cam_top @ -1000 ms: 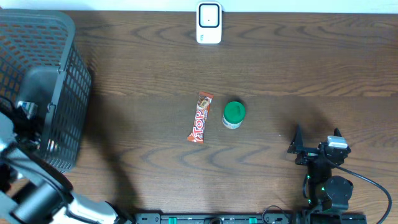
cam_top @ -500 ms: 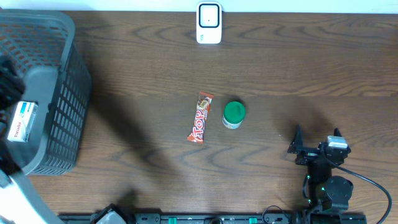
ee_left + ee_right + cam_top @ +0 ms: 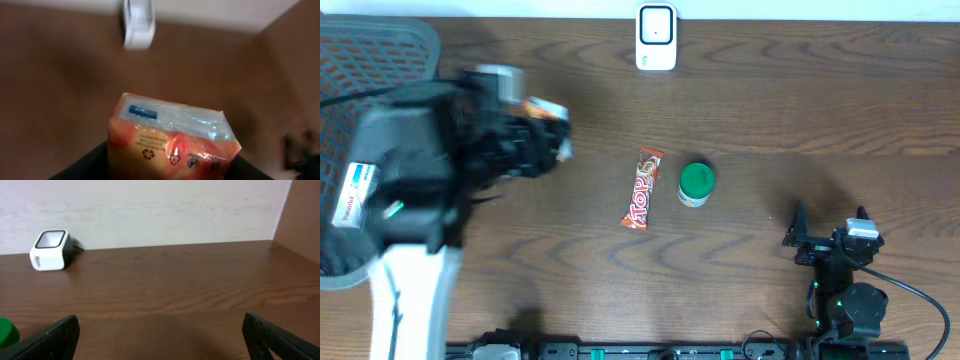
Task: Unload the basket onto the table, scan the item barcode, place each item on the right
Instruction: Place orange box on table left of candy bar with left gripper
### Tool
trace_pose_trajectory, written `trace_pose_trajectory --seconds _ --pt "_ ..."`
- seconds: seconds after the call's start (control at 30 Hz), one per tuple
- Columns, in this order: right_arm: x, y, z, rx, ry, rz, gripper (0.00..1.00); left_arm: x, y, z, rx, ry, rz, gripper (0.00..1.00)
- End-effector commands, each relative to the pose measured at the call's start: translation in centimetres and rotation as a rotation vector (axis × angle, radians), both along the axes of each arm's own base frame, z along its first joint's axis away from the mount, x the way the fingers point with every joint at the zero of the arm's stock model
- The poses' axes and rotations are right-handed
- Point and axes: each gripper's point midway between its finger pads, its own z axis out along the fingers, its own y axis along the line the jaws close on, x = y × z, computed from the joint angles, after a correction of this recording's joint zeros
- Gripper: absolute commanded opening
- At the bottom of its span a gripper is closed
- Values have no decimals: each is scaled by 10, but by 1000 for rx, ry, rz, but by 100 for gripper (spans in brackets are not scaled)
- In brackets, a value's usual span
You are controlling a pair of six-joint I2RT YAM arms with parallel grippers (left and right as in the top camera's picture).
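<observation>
A bar [image 3: 642,188] printed "TOP" lies at the middle of the worktop [image 3: 770,110], just beside a green-lidded jar [image 3: 696,184]. The left gripper [image 3: 525,145] pinches an orange pack [image 3: 170,130] above the worktop's left half; the pack shows a blue label and recycling marks, its small print unreadable. The basket [image 3: 380,30] at the left edge holds a white-and-blue box [image 3: 355,190], partly hidden by the blurred arm. The scanner [image 3: 656,37] stands at the far edge. The right gripper [image 3: 828,222] is spread wide and empty near the front right.
</observation>
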Motion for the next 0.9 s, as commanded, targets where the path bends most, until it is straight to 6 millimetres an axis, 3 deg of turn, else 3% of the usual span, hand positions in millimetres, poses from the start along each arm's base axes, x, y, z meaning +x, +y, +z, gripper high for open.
trace_pose_trajectory --seconds 0.0,0.1,0.27,0.37,0.53,0.57,0.67,0.73,0.8,0.87 --pt "0 1 0 -12 -1 5 99 11 2 -69 196 146 65 61" --pt "0 1 0 -12 -1 5 99 17 -14 -125 282 262 29 61" --pt "0 1 0 -12 -1 5 99 31 -42 -194 330 389 -32 61" --pt "0 1 0 -12 -1 5 99 37 -49 -226 336 447 -29 61" --pt "0 1 0 -12 -1 5 99 31 -45 -270 376 562 -29 61" --pt "0 1 0 -12 -1 5 99 30 -43 -276 389 576 -26 65" --pt "0 1 0 -12 -1 5 99 30 -37 -282 421 583 -12 93" --pt "0 1 0 -12 -1 5 99 32 -34 -269 434 562 2 98" --pt "0 1 0 -12 -1 5 99 37 -32 -242 443 523 19 98" --pt "0 1 0 -12 -1 5 99 44 -29 -195 437 436 46 98"
